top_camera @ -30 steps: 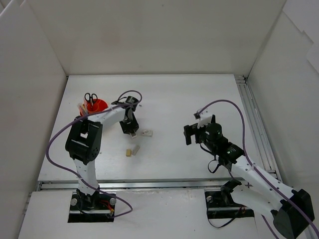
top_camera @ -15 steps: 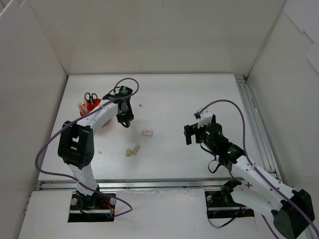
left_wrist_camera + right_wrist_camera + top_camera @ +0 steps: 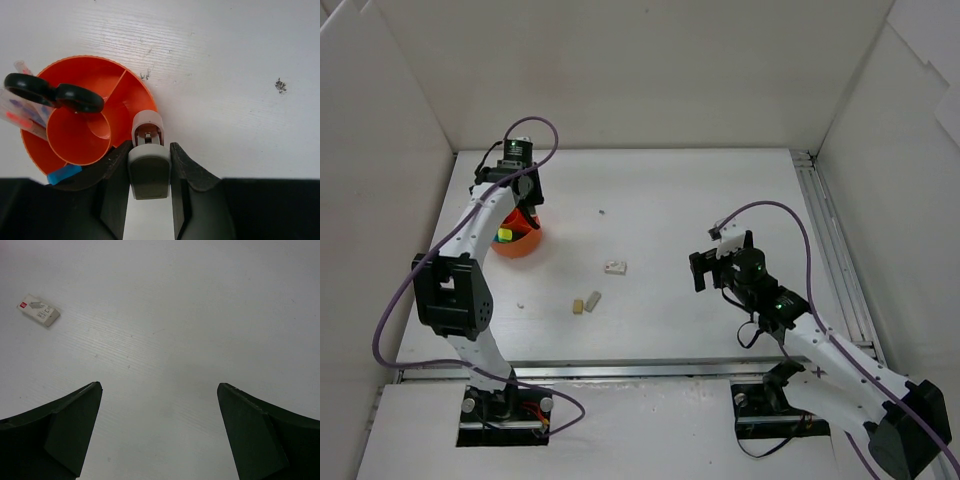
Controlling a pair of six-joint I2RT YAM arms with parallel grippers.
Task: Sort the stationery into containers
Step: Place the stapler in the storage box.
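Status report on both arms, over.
Left gripper shut on grey piece, at orange holder rim. Right gripper open, empty, over table. Scissors in holder. White eraser, beige pieces loose on table.

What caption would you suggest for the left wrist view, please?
Left gripper holds a small grey-white piece at the rim of the orange holder; scissors stand inside.

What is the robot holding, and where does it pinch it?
The left gripper pinches a small grey-white piece by its two sides, its far end sticking out. The right gripper holds nothing.

left gripper (image 3: 150, 150) | moved over holder (image 3: 90, 70) | grey piece (image 3: 148, 175) seemingly gripped
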